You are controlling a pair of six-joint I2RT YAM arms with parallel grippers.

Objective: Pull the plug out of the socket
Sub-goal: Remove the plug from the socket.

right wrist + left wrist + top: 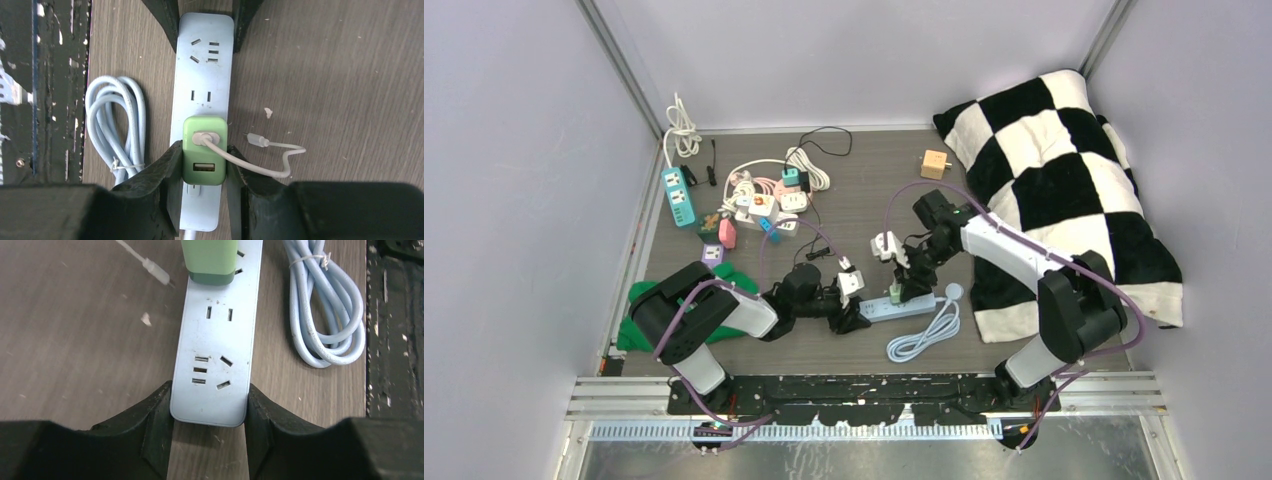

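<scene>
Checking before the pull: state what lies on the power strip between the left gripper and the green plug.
Only empty sockets of the power strip lie between left gripper and green plug, shown in the left wrist view.

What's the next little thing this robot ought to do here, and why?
Probably the right end effector should pull the green charger straight out of the power strip. Its fingers press both sides of the charger, which sits plugged in, and the left end effector clamps the strip's other end, holding it down.
</scene>
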